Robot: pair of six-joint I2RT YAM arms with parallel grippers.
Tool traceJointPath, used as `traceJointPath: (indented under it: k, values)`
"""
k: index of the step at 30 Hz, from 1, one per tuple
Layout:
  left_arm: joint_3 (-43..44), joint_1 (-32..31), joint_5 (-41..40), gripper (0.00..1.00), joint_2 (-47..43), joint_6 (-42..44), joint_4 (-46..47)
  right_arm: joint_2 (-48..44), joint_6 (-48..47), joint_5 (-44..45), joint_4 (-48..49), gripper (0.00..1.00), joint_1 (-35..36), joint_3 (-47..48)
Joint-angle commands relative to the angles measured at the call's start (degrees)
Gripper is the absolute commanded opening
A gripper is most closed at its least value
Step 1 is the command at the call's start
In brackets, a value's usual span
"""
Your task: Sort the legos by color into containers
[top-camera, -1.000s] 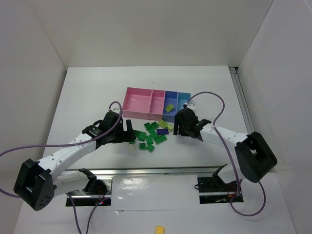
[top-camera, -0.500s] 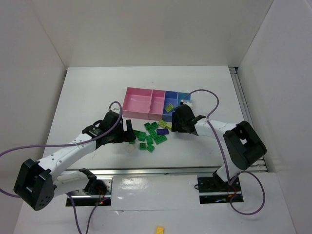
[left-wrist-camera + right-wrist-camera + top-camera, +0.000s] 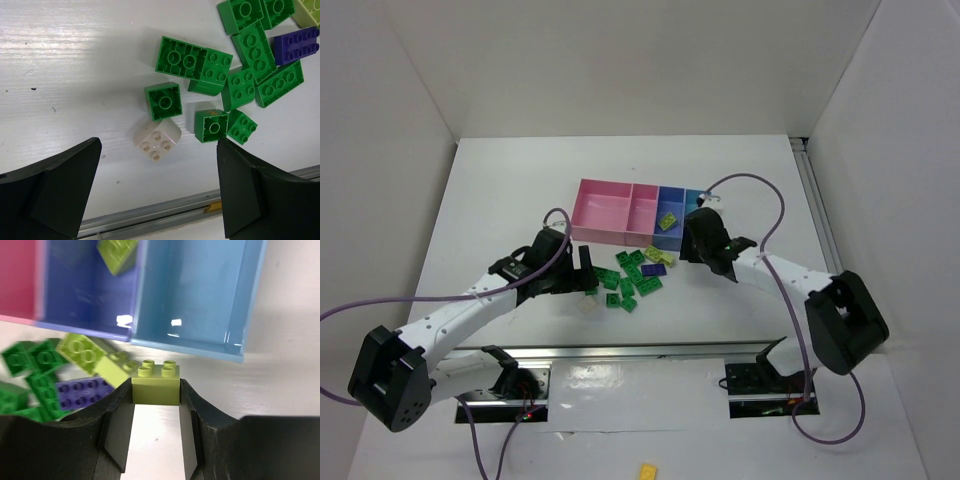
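A pile of green legos point(image 3: 632, 276) lies in front of the row of trays, with a purple one point(image 3: 658, 270) at its right. The trays are two pink point(image 3: 605, 215), one blue point(image 3: 672, 240) and one light blue point(image 3: 697, 203). A yellow-green brick point(image 3: 667, 220) lies in the blue tray point(image 3: 80, 295). My right gripper point(image 3: 155, 390) is shut on a pale yellow-green brick point(image 3: 155, 384), just in front of the light blue tray point(image 3: 200, 290). My left gripper point(image 3: 157, 200) is open and empty, near a white brick point(image 3: 157, 139) at the pile's left edge.
A metal rail point(image 3: 640, 350) runs along the table's near edge. A lone opaque yellow brick point(image 3: 647, 470) lies below it. White walls enclose the table on three sides. Purple cables loop off both arms.
My right gripper has closed on the pale yellow-green brick. The left arm has not moved.
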Motion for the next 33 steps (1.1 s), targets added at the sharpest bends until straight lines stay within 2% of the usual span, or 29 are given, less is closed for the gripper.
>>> traceJointPath:
  k: [1, 5, 11, 12, 13, 15, 18, 21, 25, 28, 33]
  values:
    - [-0.5, -0.3, 0.0, 0.99, 0.0, -1.3, -0.1, -6.2, 0.2, 3.5, -2.0, 0.39, 1.0, 2.5]
    - [-0.5, -0.3, 0.0, 0.99, 0.0, -1.3, -0.1, -4.1, -2.2, 4.0, -2.0, 0.40, 1.0, 8.4]
    - [-0.5, -0.3, 0.0, 0.99, -0.5, -1.3, -0.6, 10.8, -5.1, 3.5, -1.0, 0.46, -0.8, 22.2]
    - [-0.5, -0.8, 0.0, 0.99, -0.5, -1.3, -0.7, 14.2, -5.8, 3.5, -1.9, 0.50, -1.3, 24.0]
    - [-0.5, -0.8, 0.0, 0.99, -0.5, -1.3, -0.7, 15.4, -5.8, 4.3, -3.0, 0.67, -1.3, 27.6]
    - [-0.5, -0.8, 0.0, 0.99, -0.5, -1.3, -0.7, 16.0, -5.8, 5.5, -5.0, 0.78, -0.7, 28.5]
    - [-0.5, -0.8, -0.5, 0.99, -0.5, -1.3, -0.7, 10.2, -5.8, 6.7, -3.6, 0.81, 0.6, 23.2]
    - [-0.5, -0.8, -0.5, 0.99, 0.0, -1.3, -0.1, 2.9, -4.5, 6.7, -3.6, 0.72, 3.2, 14.9]
    - [-0.5, -1.3, -0.5, 0.99, 0.0, -1.3, -0.1, -3.8, -1.3, 5.2, -3.6, 0.71, 6.9, 4.7]
    - [-0.5, -1.3, -0.5, 0.99, 0.0, -1.3, -0.1, -4.5, -0.3, 3.0, -2.6, 0.74, 7.9, 0.2]
    - [-0.5, -1.3, -0.5, 0.99, 0.0, -1.3, -0.1, 0.3, -1.6, 1.2, -1.3, 0.76, 7.9, 1.2]
